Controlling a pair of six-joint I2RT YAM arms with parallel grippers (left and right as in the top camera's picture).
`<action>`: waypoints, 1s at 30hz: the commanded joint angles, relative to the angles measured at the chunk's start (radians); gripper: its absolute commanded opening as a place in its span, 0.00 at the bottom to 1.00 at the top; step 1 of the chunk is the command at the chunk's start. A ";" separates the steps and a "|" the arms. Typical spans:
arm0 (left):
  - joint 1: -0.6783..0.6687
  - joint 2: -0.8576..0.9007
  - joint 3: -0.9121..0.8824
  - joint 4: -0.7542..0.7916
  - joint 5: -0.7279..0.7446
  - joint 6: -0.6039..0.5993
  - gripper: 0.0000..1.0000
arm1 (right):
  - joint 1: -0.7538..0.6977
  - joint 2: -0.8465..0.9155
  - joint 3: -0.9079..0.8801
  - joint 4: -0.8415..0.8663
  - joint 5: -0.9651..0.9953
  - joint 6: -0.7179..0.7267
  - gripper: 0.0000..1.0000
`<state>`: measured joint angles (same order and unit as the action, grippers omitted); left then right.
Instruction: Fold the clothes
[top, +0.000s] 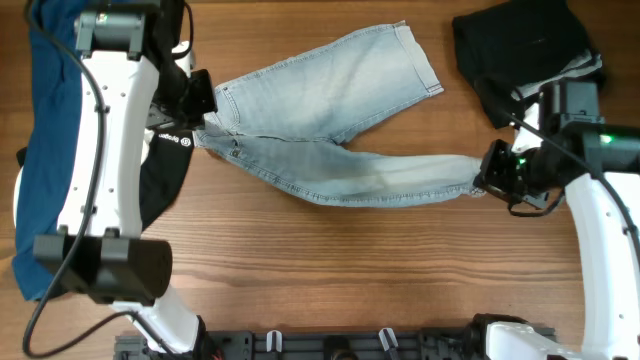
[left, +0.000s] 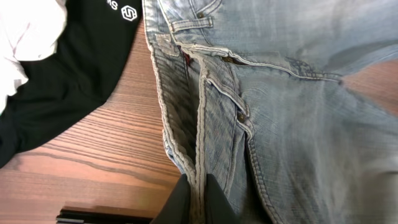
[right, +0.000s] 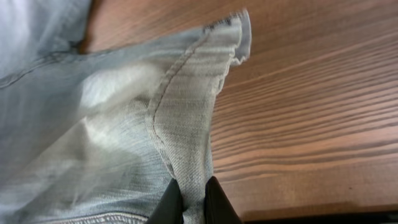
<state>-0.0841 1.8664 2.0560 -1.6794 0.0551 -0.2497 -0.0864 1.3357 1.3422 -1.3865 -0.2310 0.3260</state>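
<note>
Jeans (top: 330, 120) of faded light-blue denim lie spread across the middle of the wooden bench (top: 400, 260), legs splayed, the left hand (left: 198, 202) pinching their waistband end and the right hand (right: 193, 200) clamped on the nearer leg's hem, a black garment (top: 520, 45) lying at the far right.

Robot lab rig, wood tabletop (top: 330, 270), 2 arms (top: 105, 150) on base rail (top: 330, 345)
</note>
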 joint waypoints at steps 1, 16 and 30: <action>-0.008 -0.179 0.002 -0.005 -0.049 -0.045 0.04 | -0.006 -0.058 0.075 0.009 -0.021 -0.046 0.04; 0.096 -0.229 -0.598 0.531 -0.188 -0.217 0.04 | 0.104 0.478 0.127 0.764 -0.042 -0.037 0.04; 0.163 -0.172 -0.700 0.850 -0.214 -0.229 0.04 | 0.224 0.685 0.133 1.122 0.093 0.025 0.04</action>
<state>0.0677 1.6779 1.3621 -0.8291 -0.1165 -0.4664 0.1345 2.0552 1.4559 -0.2539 -0.1596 0.3389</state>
